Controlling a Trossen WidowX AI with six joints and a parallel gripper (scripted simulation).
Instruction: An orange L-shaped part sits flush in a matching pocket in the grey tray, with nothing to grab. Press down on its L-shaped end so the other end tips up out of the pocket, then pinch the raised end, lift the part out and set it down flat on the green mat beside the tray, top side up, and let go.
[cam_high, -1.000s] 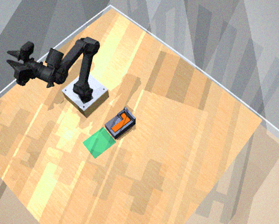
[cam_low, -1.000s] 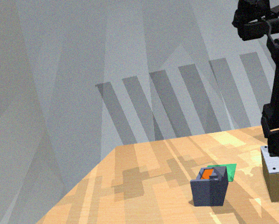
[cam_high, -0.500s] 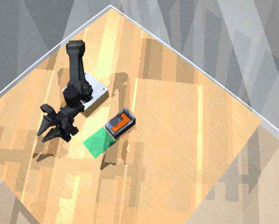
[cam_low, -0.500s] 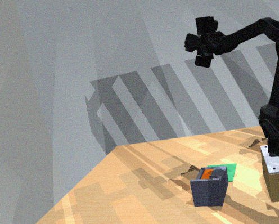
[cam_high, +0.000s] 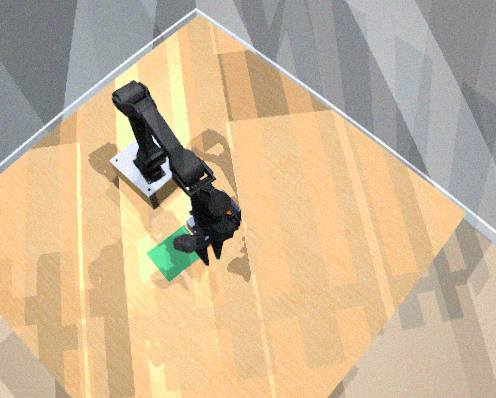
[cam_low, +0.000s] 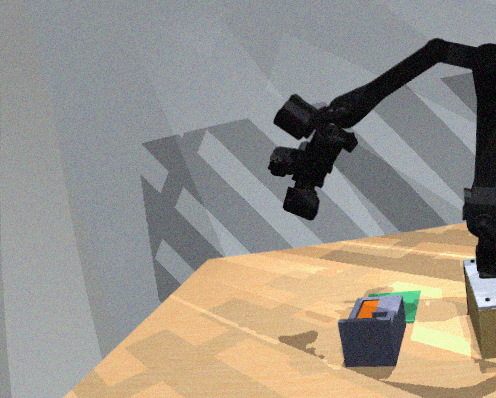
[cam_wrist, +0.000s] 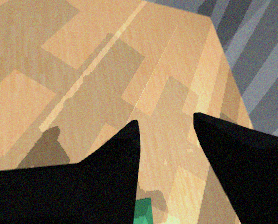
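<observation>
Arm (cam_low: 395, 80) enters at upper right, reaches left; its gripper end (cam_low: 301, 201) hangs near frame center, well above the table (cam_low: 240, 320). Tray (cam_low: 372, 342) stands at lower right, orange part (cam_low: 369, 309) lying in its top. Green mat (cam_low: 413, 306) shows behind it. Metal-topped base (cam_low: 472, 280) at right edge. Gray backdrop (cam_low: 110, 125), striped with shadow.
</observation>
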